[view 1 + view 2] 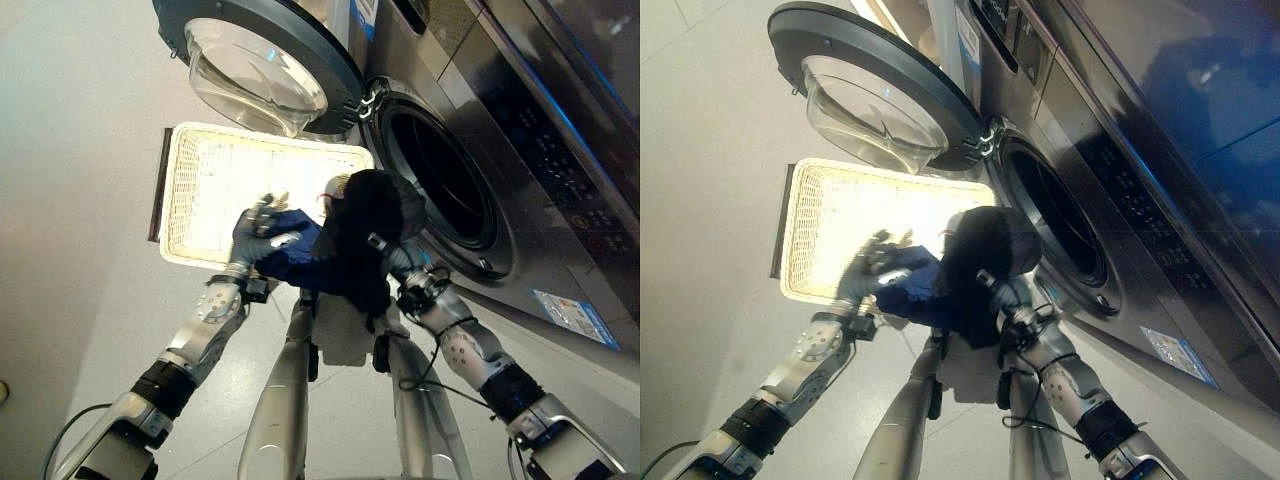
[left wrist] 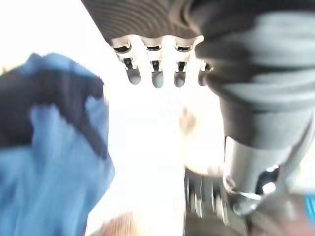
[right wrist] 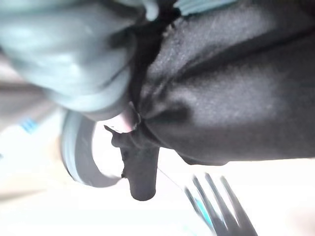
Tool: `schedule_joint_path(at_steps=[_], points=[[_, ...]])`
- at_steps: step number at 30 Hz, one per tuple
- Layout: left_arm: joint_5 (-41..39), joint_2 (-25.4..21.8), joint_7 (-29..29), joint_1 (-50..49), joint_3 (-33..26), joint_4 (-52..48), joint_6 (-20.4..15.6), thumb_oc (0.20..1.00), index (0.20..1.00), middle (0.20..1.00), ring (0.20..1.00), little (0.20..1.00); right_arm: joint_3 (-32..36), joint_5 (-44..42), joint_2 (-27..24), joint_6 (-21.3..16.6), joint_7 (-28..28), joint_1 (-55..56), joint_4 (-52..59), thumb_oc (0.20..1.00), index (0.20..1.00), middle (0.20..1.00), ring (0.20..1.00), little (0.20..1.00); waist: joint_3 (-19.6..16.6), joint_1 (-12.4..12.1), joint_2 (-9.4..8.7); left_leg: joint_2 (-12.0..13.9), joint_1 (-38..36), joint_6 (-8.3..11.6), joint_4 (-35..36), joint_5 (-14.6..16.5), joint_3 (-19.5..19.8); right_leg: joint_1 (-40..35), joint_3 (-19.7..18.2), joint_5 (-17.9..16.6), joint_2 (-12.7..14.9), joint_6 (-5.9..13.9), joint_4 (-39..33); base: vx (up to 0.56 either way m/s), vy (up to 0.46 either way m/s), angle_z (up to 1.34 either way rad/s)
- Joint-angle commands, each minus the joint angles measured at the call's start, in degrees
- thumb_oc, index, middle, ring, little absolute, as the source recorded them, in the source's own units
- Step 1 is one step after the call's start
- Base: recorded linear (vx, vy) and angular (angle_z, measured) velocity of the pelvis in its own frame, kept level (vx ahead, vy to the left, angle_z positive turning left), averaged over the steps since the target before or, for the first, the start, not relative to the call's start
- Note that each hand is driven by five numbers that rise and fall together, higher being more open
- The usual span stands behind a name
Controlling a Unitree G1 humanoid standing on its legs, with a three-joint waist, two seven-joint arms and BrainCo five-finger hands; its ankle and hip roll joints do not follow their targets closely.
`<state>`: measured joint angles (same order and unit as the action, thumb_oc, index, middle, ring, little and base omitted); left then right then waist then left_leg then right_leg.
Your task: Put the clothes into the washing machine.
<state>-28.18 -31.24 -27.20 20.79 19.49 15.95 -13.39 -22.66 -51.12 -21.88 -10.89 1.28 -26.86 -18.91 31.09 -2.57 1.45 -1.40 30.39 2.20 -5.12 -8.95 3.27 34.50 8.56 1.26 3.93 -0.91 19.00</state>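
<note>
The right hand lifts a bundle of clothes (image 1: pixel 345 245) above the white basket (image 1: pixel 200 190), just before the washer's open drum (image 1: pixel 440 185). The left hand (image 1: pixel 258 228) is straight-fingered beside the blue cloth (image 1: pixel 290 250). The right hand (image 1: pixel 395 260) is buried under black cloth, grip unclear.

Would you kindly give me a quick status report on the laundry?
Left hand open beside blue garment. Right hand buried in black garment, fingers unseen. Bundle at washing machine opening, door open, not yet inside.

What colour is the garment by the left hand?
Dark blue garment at the left hand; left eye view shows it best.
</note>
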Motion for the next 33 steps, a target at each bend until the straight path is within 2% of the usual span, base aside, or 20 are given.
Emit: schedule_joint_path(at_steps=[1,4,6,7,8,9,12,15,17,19,20,21,22,23,25,26,27,30,32,33], points=[[0.54,3.43,-3.60,0.00,-3.49,-1.58,-4.51,1.000,1.000,1.000,1.000,1.000,2.23,5.35,-0.20,-5.17,-4.65,-2.97,-0.26,0.200,0.200,0.200,0.200,0.200,-1.30,-0.03,2.08,-6.35,1.17,-5.69,-5.47,3.26,-2.92,-2.34,-0.12,-6.75,-1.32,2.75,-7.33,0.07,-0.027,0.03],[-7.37,4.58,3.09,0.75,-4.35,-1.18,-4.49,1.000,1.000,1.000,1.000,1.000,3.62,6.55,-1.94,-5.18,-6.90,-7.14,-5.55,0.200,0.200,0.200,0.200,0.200,-1.30,-0.78,2.84,-6.34,1.61,-5.55,-6.12,3.48,-2.92,-2.12,0.37,-5.96,-0.98,2.51,-6.15,0.07,-0.034,0.02],[-9.81,4.67,6.50,1.31,-4.01,-0.61,-4.65,1.000,1.000,1.000,1.000,1.000,7.65,-2.44,-4.66,-1.83,-5.44,-13.47,-14.01,0.200,0.200,0.200,0.200,0.200,-1.30,-1.74,3.98,-6.24,2.29,-5.24,-7.14,3.88,-2.92,-1.51,0.88,-4.74,-0.68,2.27,-4.03,0.09,-0.045,0.04],[-11.00,4.12,7.75,1.75,-3.80,-0.39,-4.40,1.000,1.000,1.000,1.000,1.000,9.24,-11.07,-5.96,-1.16,-6.63,-16.63,-17.85,0.200,0.200,0.200,0.200,0.200,-1.30,-2.21,4.46,-6.14,2.84,-5.12,-7.72,4.13,-2.97,-0.99,0.97,-4.15,-0.64,2.09,-3.08,0.06,-0.033,0.05],[-11.49,3.97,8.30,1.89,-3.81,-0.12,-4.43,1.000,1.000,1.000,1.000,1.000,10.87,-13.05,-5.99,-0.13,-5.85,-17.80,-19.87,0.200,0.200,0.200,0.200,0.200,-1.30,-2.32,4.68,-6.13,2.92,-5.09,-7.83,4.22,-2.95,-0.91,1.01,-3.90,-0.65,2.03,-2.74,0.08,-0.037,0.07],[-12.17,3.61,9.84,2.07,-3.66,0.79,-4.66,1.000,1.000,1.000,1.000,1.000,15.15,-21.90,-6.29,-0.67,-7.62,-20.85,-25.68,0.200,0.200,0.200,0.200,0.200,-1.30,-2.80,5.35,-6.09,3.40,-5.05,-8.14,4.54,-2.75,-0.37,1.07,-3.11,-0.76,1.99,-1.59,0.06,-0.023,0.04],[-11.24,3.02,10.33,2.07,-2.85,0.98,-4.63,1.000,1.000,1.000,1.000,1.000,18.06,-27.36,-7.05,-3.21,-10.08,-24.58,-30.77,0.200,0.200,0.200,0.200,0.200,-1.30,-3.25,6.12,-6.19,3.91,-5.23,-8.18,4.72,-2.34,0.35,0.91,-2.63,-1.12,1.92,-0.70,0.05,-0.018,0.03],[-8.39,1.15,9.50,2.44,-0.35,0.11,-3.97,1.000,1.000,1.000,1.000,1.000,20.09,-29.95,-9.67,-13.47,-15.11,-30.78,-33.77,0.200,0.200,0.200,0.200,0.200,-1.30,-3.77,7.22,-6.40,5.16,-5.55,-8.71,4.99,-1.91,1.92,0.69,-2.41,-1.43,1.75,0.44,0.06,-0.017,0.02],[-5.04,-0.52,8.18,1.85,1.46,-0.36,-3.97,1.000,1.000,1.000,1.000,1.000,21.82,-30.04,-11.68,-28.18,-19.47,-33.49,-33.68,0.200,0.200,0.200,0.200,0.200,-1.30,-3.78,7.76,-6.64,5.98,-5.76,-9.10,5.14,-1.57,2.97,0.24,-2.52,-1.68,1.71,0.86,0.06,0.009,0.00],[-4.07,-1.69,7.94,1.85,2.49,-0.45,-4.15,1.000,1.000,1.000,1.000,1.000,22.71,-27.03,-12.67,-34.77,-23.42,-34.42,-33.62,0.200,0.200,0.200,0.200,0.200,-1.30,-3.69,7.96,-6.74,6.41,-5.91,-9.29,5.29,-1.33,3.60,-0.14,-2.66,-1.86,1.84,1.10,0.05,0.014,-0.03],[-4.08,-1.76,8.07,1.90,2.57,-0.45,-4.12,1.000,1.000,1.000,1.000,1.000,22.73,-25.93,-12.73,-35.63,-24.51,-34.52,-33.63,0.200,0.200,0.200,0.200,0.200,-1.30,-3.73,7.96,-6.73,6.48,-5.93,-9.33,5.32,-1.34,3.70,-0.20,-2.67,-1.89,1.85,1.14,0.05,0.028,-0.06],[-5.76,-2.38,8.90,2.22,3.80,-0.97,-3.98,1.000,1.000,1.000,1.000,1.000,22.38,-18.85,-14.50,-41.39,-31.37,-36.85,-35.31,0.200,0.200,0.200,0.200,0.200,-1.30,-3.67,8.43,-6.76,6.65,-6.09,-9.11,5.27,-1.32,4.26,-0.65,-2.85,-2.12,1.91,1.23,0.04,0.026,-0.07],[-5.95,-2.58,9.17,2.39,4.20,-1.12,-3.81,1.000,1.000,1.000,1.000,1.000,22.25,-15.32,-15.38,-43.26,-34.33,-37.68,-35.93,0.200,0.200,0.200,0.200,0.200,-1.30,-3.59,8.56,-6.80,6.68,-6.16,-9.02,5.30,-1.28,4.40,-0.80,-2.89,-2.19,1.98,1.23,0.05,0.031,-0.11],[-6.47,-3.23,9.77,2.83,4.73,-1.17,-3.73,1.000,1.000,1.000,1.000,1.000,21.74,-7.38,-16.58,-44.74,-41.12,-38.80,-36.24,0.200,0.200,0.200,0.200,0.200,-1.30,-3.45,8.74,-6.76,6.90,-6.26,-8.95,5.31,-1.37,4.81,-1.01,-3.11,-2.30,2.09,1.18,0.03,0.016,-0.10],[-6.99,-3.72,10.12,3.25,5.08,-1.21,-3.81,1.000,1.000,1.000,1.000,1.000,21.10,-1.79,-17.45,-45.26,-47.06,-39.85,-36.56,0.200,0.200,0.200,0.200,0.200,-1.30,-3.38,8.83,-6.71,7.32,-6.32,-8.81,4.89,-1.57,5.28,-1.12,-3.68,-2.40,2.03,0.90,0.01,0.014,-0.16],[-7.66,-4.66,10.49,3.72,6.01,-0.77,-4.18,1.000,1.000,1.000,1.000,1.000,19.95,4.52,-18.70,-45.81,-57.31,-40.53,-36.59,0.413,0.413,0.413,0.413,0.413,-1.30,-3.04,8.89,-6.72,7.19,-6.34,-8.93,5.42,-1.83,5.41,-1.49,-3.49,-2.54,2.31,1.00,0.00,0.010,-0.17],[-7.88,-4.99,10.80,4.15,6.02,-0.32,-4.46,1.000,1.000,1.000,1.000,1.000,19.92,3.43,-18.90,-45.77,-58.16,-40.74,-36.63,1.000,1.000,1.000,1.000,1.000,-1.30,-2.92,8.84,-6.62,7.82,-6.32,-8.86,4.96,-2.04,6.02,-1.55,-4.13,-2.60,2.29,0.74,0.03,-0.003,-0.13],[-6.92,-6.36,9.48,5.84,6.89,1.16,-3.95,1.000,1.000,1.000,1.000,1.000,20.39,-19.16,-18.12,-41.39,-39.54,-39.43,-37.26,1.000,1.000,1.000,1.000,1.000,-1.30,-2.46,8.50,-6.62,7.79,-6.30,-8.92,5.41,-2.16,6.00,-1.97,-4.18,-2.70,2.51,0.38,0.04,-0.028,-0.06],[-2.87,-7.60,6.28,8.09,7.48,2.49,-2.46,1.000,1.000,1.000,1.000,1.000,20.71,-45.50,-17.23,-30.71,-16.23,-38.68,-40.06,1.000,1.000,1.000,1.000,1.000,-1.30,-2.38,8.18,-6.56,8.07,-6.26,-8.75,5.32,-2.38,6.22,-1.99,-4.64,-2.58,2.55,-0.28,0.02,-0.049,-0.05],[-0.63,-8.28,4.27,9.21,7.84,3.31,-1.97,1.000,1.000,1.000,1.000,1.000,20.71,-54.90,-16.41,-24.30,-8.56,-38.12,-41.23,1.000,1.000,1.000,1.000,1.000,-1.30,-2.30,8.02,-6.47,8.28,-6.24,-8.73,5.26,-2.57,6.42,-2.00,-4.84,-2.54,2.53,-0.48,0.01,-0.067,-0.02]])
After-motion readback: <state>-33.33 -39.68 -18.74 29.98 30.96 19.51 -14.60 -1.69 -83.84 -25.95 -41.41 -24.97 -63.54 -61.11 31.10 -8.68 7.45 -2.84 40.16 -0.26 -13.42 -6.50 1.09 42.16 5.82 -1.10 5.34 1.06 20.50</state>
